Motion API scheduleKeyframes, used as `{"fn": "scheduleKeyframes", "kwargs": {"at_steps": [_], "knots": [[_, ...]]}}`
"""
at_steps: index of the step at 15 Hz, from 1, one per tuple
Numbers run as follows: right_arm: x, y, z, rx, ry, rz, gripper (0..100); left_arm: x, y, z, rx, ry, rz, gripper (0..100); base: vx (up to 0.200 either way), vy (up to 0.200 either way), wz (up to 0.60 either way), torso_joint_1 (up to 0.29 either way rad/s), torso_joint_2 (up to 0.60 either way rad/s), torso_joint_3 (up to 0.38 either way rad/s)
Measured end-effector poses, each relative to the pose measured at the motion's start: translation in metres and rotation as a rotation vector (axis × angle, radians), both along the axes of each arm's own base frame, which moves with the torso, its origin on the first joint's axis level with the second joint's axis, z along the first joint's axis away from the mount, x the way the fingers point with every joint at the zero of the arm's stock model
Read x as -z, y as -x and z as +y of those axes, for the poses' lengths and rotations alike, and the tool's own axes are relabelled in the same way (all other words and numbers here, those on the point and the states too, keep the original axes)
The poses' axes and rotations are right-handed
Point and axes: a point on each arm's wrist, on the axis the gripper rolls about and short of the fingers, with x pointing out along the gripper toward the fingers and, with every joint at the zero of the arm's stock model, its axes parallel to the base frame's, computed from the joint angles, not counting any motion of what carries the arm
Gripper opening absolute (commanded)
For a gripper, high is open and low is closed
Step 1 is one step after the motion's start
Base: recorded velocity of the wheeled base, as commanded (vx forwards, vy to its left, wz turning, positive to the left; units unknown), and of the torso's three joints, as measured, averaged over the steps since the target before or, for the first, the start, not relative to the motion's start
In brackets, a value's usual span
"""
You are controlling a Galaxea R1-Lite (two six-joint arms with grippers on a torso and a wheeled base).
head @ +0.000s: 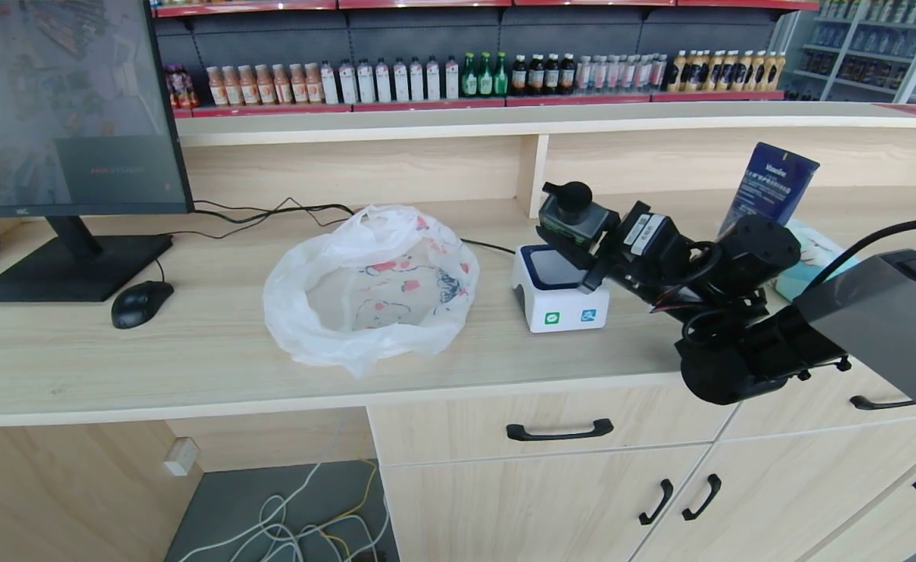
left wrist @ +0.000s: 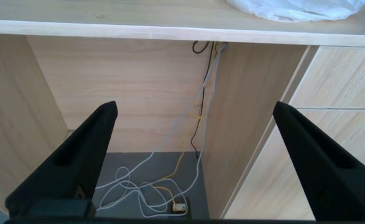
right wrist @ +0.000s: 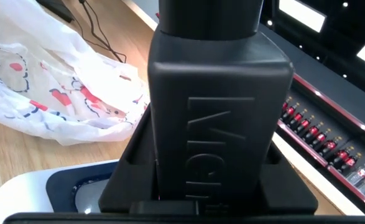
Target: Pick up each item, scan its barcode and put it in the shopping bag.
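My right gripper [head: 585, 236] is shut on a dark grey square bottle [head: 573, 214] with a black cap, holding it just over the white barcode scanner [head: 556, 311] on the counter. In the right wrist view the bottle [right wrist: 213, 124] stands close between the fingers, the scanner's [right wrist: 42, 186] window is below it and the shopping bag [right wrist: 51, 93] lies beyond. The white plastic shopping bag [head: 372, 289], printed in red, sits open on the counter left of the scanner. My left gripper [left wrist: 194, 155] hangs open below the counter's edge, with nothing between its fingers [left wrist: 76, 162].
A monitor [head: 68, 101] and a black mouse [head: 140, 303] stand at the counter's left. A blue sign [head: 772, 183] and a teal tissue box [head: 805, 269] are behind my right arm. Loose cables [left wrist: 163, 186] lie on the floor under the counter; drawers [head: 559, 429] front it.
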Motion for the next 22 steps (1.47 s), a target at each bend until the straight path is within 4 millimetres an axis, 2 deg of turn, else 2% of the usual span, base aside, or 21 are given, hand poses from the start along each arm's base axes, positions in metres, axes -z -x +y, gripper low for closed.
{"fn": "scheduleKeyframes", "kwargs": {"at_steps": [5, 10, 12, 16, 19, 22], "knots": [[-0.017, 0.008, -0.002, 0.000, -0.035, -0.008, 0, 0.000, 0.000, 0.000, 0.000, 0.000, 0.000, 100, 0.000, 0.000, 0.00, 0.000, 0.00, 0.000], [-0.044, 0.021, -0.008, 0.064, -0.184, 0.042, 0, 0.000, 0.000, 0.000, 0.000, 0.000, 0.001, 100, 0.000, 0.000, 0.00, 0.000, 0.00, 0.000], [-0.048, 0.028, -0.011, 0.090, -0.236, 0.085, 0, 0.000, 0.000, 0.000, 0.000, 0.000, 0.001, 100, 0.000, 0.000, 0.00, 0.000, 0.00, 0.000], [-0.040, 0.060, -0.023, 0.168, -0.322, 0.239, 0, 0.000, 0.000, 0.000, 0.000, 0.001, 0.000, 100, 0.000, 0.000, 0.00, 0.000, 0.00, 0.000], [-0.024, 0.089, -0.034, 0.253, -0.423, 0.412, 0, 0.000, 0.000, 0.000, 0.000, 0.002, 0.001, 100, -0.200, 0.000, 0.00, 0.006, 0.00, 0.005], [-0.025, 0.107, -0.042, 0.312, -0.563, 0.495, 0, 0.000, 0.000, 0.000, -0.001, 0.003, 0.001, 100, -0.200, 0.000, 0.00, 0.001, 0.00, 0.004]]}}
